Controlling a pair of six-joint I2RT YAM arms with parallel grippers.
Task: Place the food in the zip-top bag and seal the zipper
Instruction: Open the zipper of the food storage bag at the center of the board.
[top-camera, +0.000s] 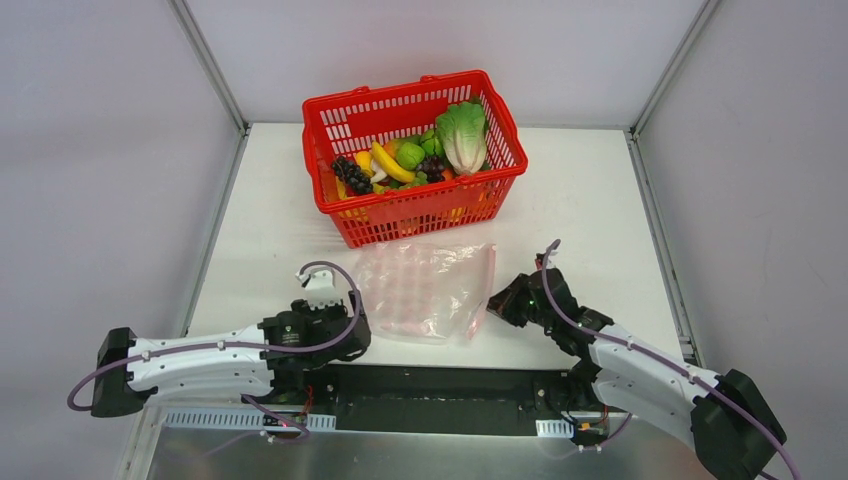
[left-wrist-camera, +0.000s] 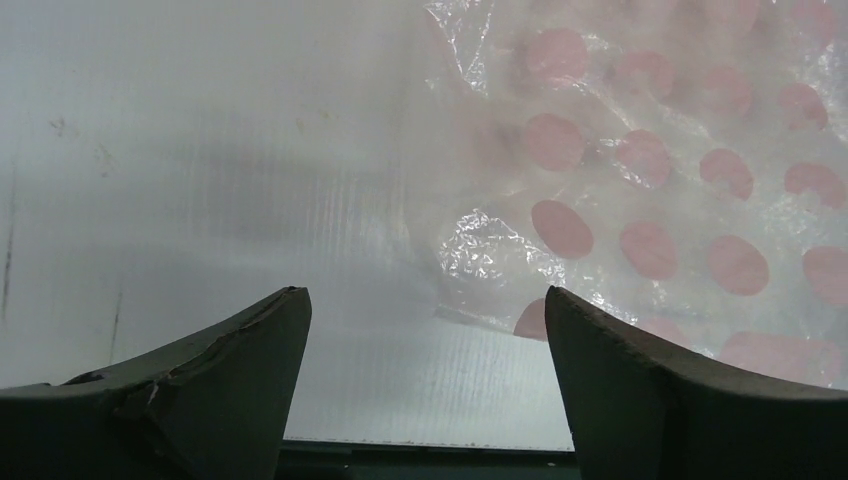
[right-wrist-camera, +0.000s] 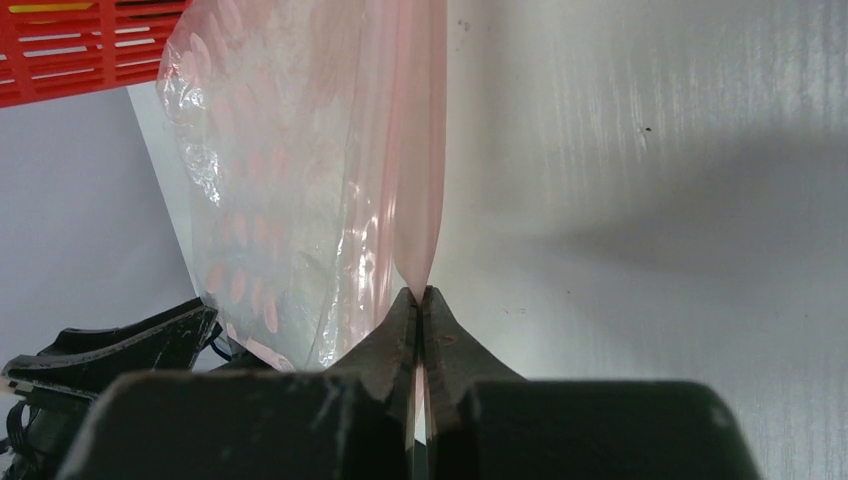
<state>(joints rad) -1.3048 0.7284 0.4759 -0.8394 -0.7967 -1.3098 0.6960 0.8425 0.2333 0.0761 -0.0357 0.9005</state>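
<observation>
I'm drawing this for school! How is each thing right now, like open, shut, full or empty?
Zip-top bag, lying flat, empty.
Zipper, pinched partway along; sealed or not unclear.
Basket, upright, full.
Food, all in the basket.
Left claw, open, holding nothing.
Right claw, shut on the zipper.

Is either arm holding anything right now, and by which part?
The right tool pinches the zip-top bag by its pink zipper. The left tool is open, holding nothing.
</observation>
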